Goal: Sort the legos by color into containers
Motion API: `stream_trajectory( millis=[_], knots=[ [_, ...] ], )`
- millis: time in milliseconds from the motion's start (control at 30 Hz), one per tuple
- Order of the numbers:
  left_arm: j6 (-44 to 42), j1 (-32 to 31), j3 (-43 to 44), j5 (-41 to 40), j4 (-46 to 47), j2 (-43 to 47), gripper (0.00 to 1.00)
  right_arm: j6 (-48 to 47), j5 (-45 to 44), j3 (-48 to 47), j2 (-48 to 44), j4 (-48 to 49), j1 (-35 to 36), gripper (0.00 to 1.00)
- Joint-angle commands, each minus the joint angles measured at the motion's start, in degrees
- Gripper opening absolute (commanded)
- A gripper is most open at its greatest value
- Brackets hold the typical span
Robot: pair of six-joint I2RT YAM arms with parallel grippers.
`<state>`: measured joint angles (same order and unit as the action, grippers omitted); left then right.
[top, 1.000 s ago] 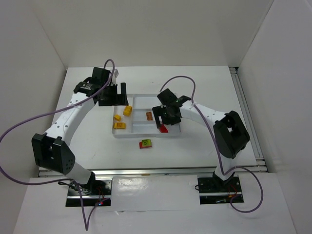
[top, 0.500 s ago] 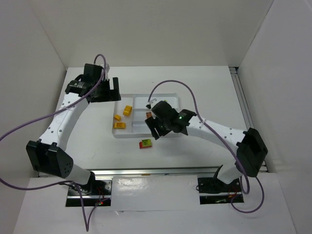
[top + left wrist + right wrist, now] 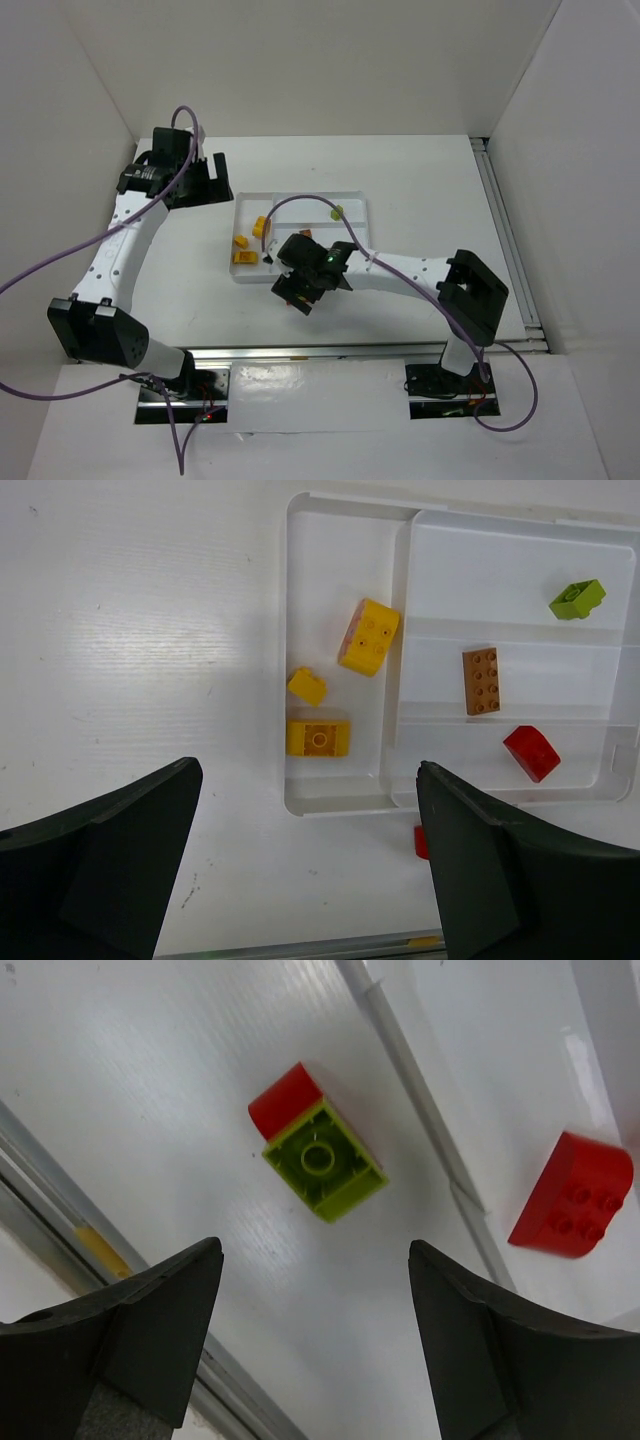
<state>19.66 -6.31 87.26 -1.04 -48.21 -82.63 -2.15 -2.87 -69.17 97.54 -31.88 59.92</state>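
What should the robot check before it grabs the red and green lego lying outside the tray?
1. Right gripper open: ok, jaws stand apart.
2. Red-and-green pair lined up between its fingers: ok in the right wrist view.
3. Pair apart from the tray: ok, it lies alone on the table.
4. Pair is one colour: not ok, red and green are stuck together.
5. Left gripper out of the way: ok, open, far from the pair.
6. Right gripper's height above the pair: cannot tell.
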Motion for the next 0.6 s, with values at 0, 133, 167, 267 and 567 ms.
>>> stream_trajectory(
  millis=[0,133,167,267,567],
  knots=[
    [-0.1,-0.1,-0.7,0.0,-0.3,2.6,1.00,-4.0,-0.5,-5.3,2.5,3.6,0.1,0.84],
    [-0.6,-0.1,-0.7,-0.7,-0.8,2.6,1.00,-4.0,0.3,-5.8,4.2,4.8,0.1,0.84],
    [-0.6,-0.1,-0.7,-1.3,-1.4,3.1,1.00,-4.0,0.3,-5.8,4.9,4.8,0.1,0.84],
    [-1.1,-0.1,-0.7,-1.3,-1.5,3.1,1.00,-4.0,-0.2,-5.8,5.6,6.2,0.1,0.84],
    [-1.1,0.4,-1.2,-0.7,-1.5,3.1,1.00,-4.0,3.0,-4.1,6.7,9.1,0.1,0.84]
  ],
)
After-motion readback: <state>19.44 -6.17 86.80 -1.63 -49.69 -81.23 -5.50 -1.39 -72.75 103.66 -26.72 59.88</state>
